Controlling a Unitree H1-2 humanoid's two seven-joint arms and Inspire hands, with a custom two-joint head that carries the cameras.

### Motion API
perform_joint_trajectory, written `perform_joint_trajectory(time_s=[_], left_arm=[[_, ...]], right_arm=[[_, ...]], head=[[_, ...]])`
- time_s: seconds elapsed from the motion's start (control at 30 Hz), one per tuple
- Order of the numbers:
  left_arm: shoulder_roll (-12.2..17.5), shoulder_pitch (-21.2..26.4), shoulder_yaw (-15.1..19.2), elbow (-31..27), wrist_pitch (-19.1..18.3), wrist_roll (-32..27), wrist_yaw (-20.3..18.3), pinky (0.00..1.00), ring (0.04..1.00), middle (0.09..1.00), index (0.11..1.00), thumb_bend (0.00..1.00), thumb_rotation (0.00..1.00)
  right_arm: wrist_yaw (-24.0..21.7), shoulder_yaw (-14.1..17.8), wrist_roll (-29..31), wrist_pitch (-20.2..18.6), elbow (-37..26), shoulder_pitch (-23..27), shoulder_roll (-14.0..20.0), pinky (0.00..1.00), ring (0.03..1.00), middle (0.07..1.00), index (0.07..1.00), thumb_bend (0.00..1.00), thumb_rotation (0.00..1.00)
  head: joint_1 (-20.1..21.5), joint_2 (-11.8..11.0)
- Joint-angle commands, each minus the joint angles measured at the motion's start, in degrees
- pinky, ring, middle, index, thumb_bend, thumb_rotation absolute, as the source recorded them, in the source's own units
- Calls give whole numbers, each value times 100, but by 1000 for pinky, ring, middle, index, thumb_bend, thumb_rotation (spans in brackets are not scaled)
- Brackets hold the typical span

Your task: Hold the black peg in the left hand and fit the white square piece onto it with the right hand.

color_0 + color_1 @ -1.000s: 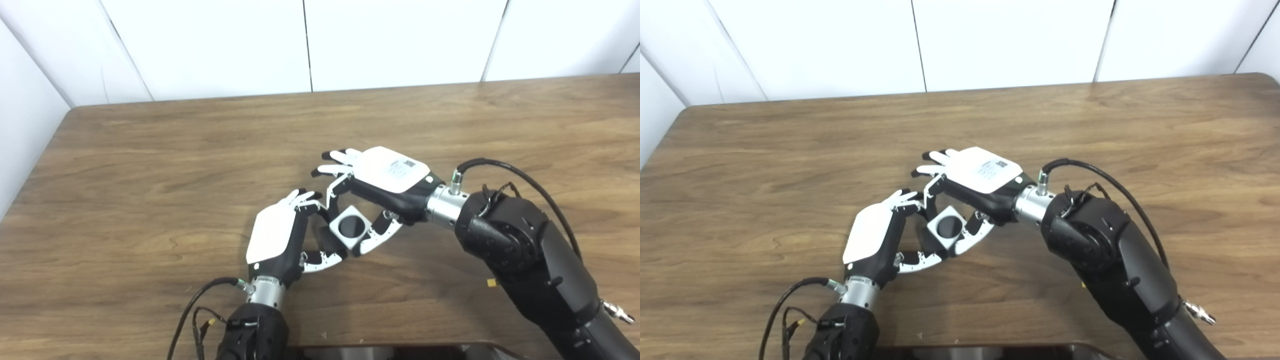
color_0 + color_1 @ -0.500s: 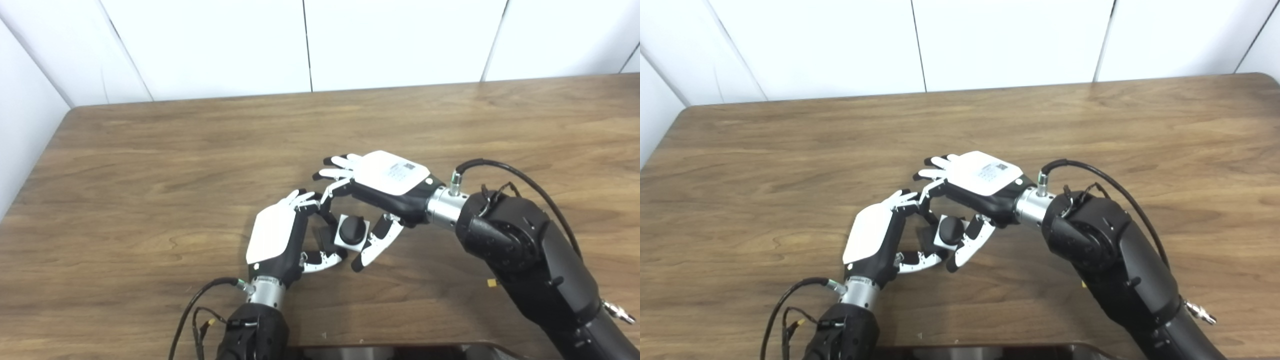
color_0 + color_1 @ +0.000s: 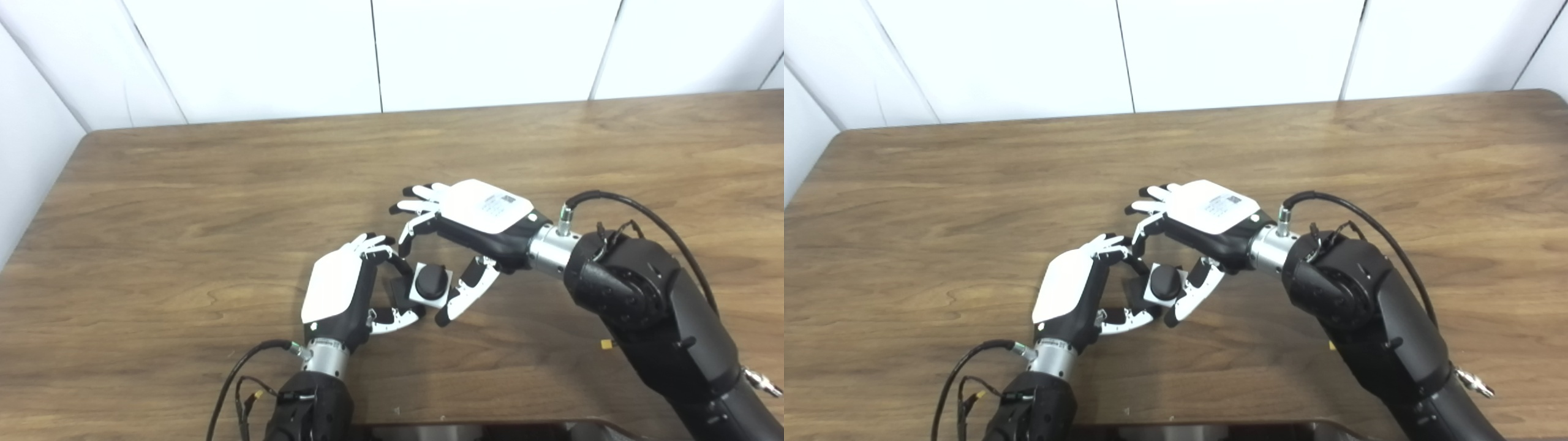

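Change since earlier frame: right hand point(image 3: 484, 223) withdrawn slightly, fingers spread, released. White square plastic piece point(image 3: 432, 285) seated over black round peg point(image 3: 430, 281), grasped by left hand point(image 3: 340, 294), near wooden table's point(image 3: 184, 202) front edge. Fitting apparently complete.

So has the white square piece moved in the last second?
Yes. The white square piece has dropped toward the table's near edge, onto the black peg in the left hand.
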State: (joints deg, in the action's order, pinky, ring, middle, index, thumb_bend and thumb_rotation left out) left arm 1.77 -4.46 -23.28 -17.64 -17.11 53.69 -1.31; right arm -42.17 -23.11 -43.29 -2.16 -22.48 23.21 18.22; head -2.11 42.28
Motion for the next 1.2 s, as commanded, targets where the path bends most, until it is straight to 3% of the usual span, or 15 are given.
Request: perform_joint_trajectory(time_s=[0.0, 0.9, 0.93, 0.97, 1.03, 1.17], left_arm=[[41, 20, -10, -38, -2, 105, -102, 903, 902, 824, 493, 501, 88], [-10, -3, 127, -136, -129, 56, -414, 917, 902, 827, 497, 502, 90], [-7, -1, 131, -135, -124, 57, -418, 921, 905, 831, 573, 557, 232], [-6, 0, 138, -131, -119, 55, -416, 923, 907, 833, 612, 585, 307], [-6, 5, 144, -135, -122, 59, -429, 927, 910, 838, 655, 610, 369], [-11, 21, 154, -110, -109, 55, -412, 923, 910, 842, 668, 625, 394]], right_arm=[[162, 105, 19, -5, -223, 158, -27, 1000, 1000, 939, 682, 1000, 378], [177, 243, 68, 2, -297, 30, 31, 1000, 1000, 938, 666, 1000, 385], [180, 246, 71, 2, -294, 26, 33, 1000, 1000, 939, 666, 1000, 385], [178, 250, 74, -3, -292, 20, 37, 1000, 1000, 939, 666, 1000, 384], [167, 254, 75, -15, -295, 13, 44, 1000, 1000, 940, 666, 1000, 378], [151, 254, 78, -27, -296, 9, 55, 1000, 1000, 942, 668, 1000, 378]], head=[[-1, 5], [12, 50], [12, 50], [8, 53], [5, 52], [10, 47]])
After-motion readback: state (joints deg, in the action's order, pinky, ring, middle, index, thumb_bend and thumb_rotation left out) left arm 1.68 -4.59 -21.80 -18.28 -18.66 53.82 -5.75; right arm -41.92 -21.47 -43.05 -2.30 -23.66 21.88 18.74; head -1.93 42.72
